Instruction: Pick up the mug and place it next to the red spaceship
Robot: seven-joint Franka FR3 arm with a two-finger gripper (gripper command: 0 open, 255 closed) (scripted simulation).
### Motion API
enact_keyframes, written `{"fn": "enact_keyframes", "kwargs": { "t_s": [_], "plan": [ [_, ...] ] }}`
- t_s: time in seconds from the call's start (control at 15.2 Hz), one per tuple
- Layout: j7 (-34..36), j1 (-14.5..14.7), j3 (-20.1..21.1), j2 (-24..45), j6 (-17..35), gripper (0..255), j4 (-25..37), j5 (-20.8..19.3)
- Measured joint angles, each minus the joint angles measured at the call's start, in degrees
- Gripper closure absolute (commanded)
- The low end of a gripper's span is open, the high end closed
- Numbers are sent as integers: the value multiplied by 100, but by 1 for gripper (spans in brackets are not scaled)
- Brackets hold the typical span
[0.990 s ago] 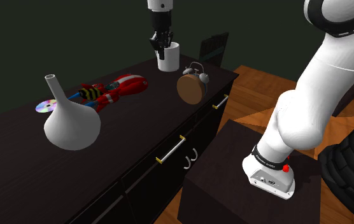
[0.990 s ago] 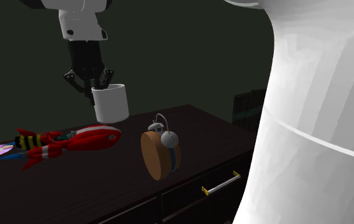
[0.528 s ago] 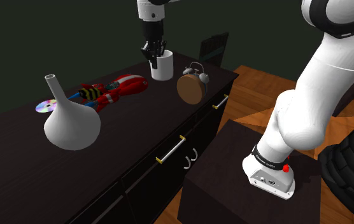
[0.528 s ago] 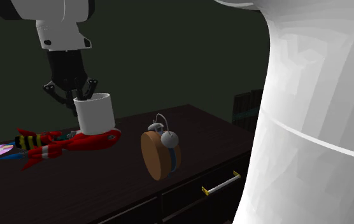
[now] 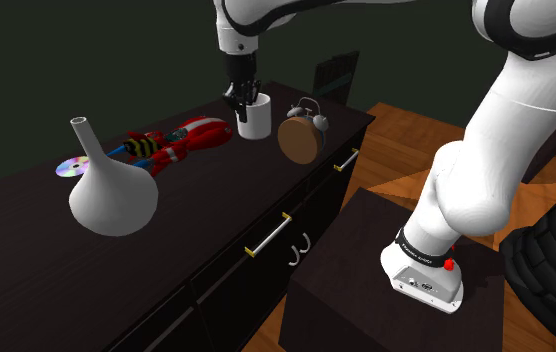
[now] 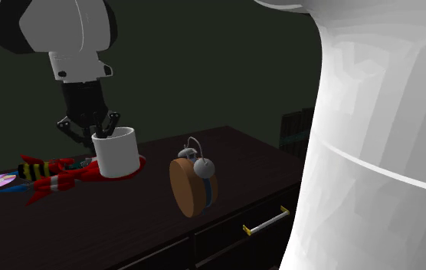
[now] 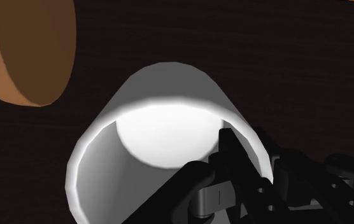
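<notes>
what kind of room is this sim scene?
Probably a bedroom or living room in a house: a dark dresser with brass-handled drawers, a twin-bell alarm clock and white vase on it, wooden floor.

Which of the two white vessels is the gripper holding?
The straight-sided mug beside the red spaceship; the gripper clasps its rim. The narrow-necked vase stands free.
</notes>
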Motion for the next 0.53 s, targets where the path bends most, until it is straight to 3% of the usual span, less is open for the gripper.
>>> {"fn": "enact_keyframes", "kwargs": {
  "t_s": [0.53],
  "plan": [
    [2,-3,-2,90,590,255,-500,3]
  ]
}}
